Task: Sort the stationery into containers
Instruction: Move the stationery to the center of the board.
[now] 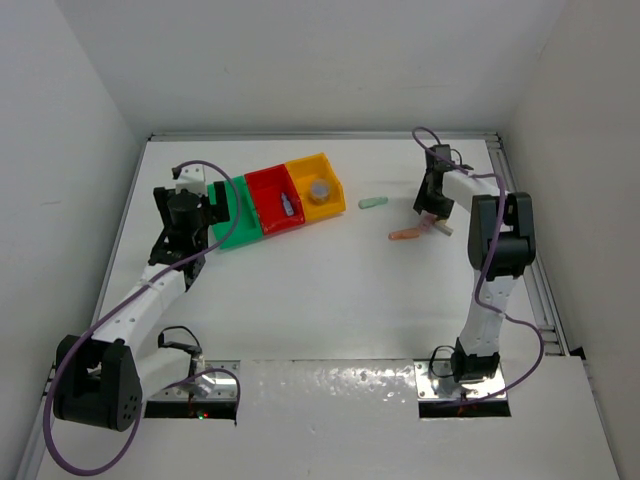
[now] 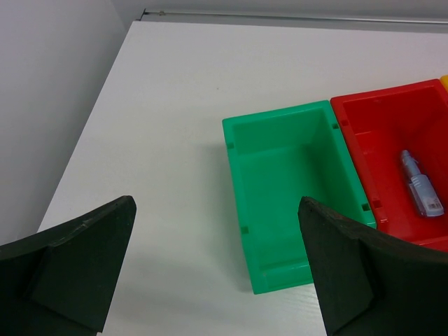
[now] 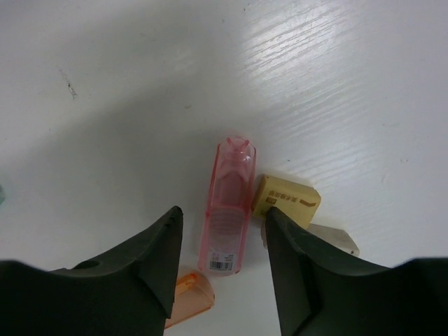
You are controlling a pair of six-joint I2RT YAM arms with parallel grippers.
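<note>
The right pincer (image 3: 221,241) stood jaws apart over the pink piece (image 3: 228,199), whose long axis lay along the gap.

The top external view looks down from above and behind the arms, set far enough back to take in the whole counter (image 1: 330,290), both arm bases (image 1: 95,385) at its lower edge and the walls (image 1: 70,150) around it. The left wrist view sits well above the counter's left side. It faces obliquely forward between its own dark jaws toward the green bin (image 2: 280,203) and the red bin (image 2: 374,143), and both bins also show in the top view, left of centre. The right wrist view looks almost straight down from very close. Its jaws frame the pink piece (image 3: 227,210), the tan block (image 3: 287,199) and the orange piece (image 3: 189,297), the same cluster seen small at the top view's right.
</note>
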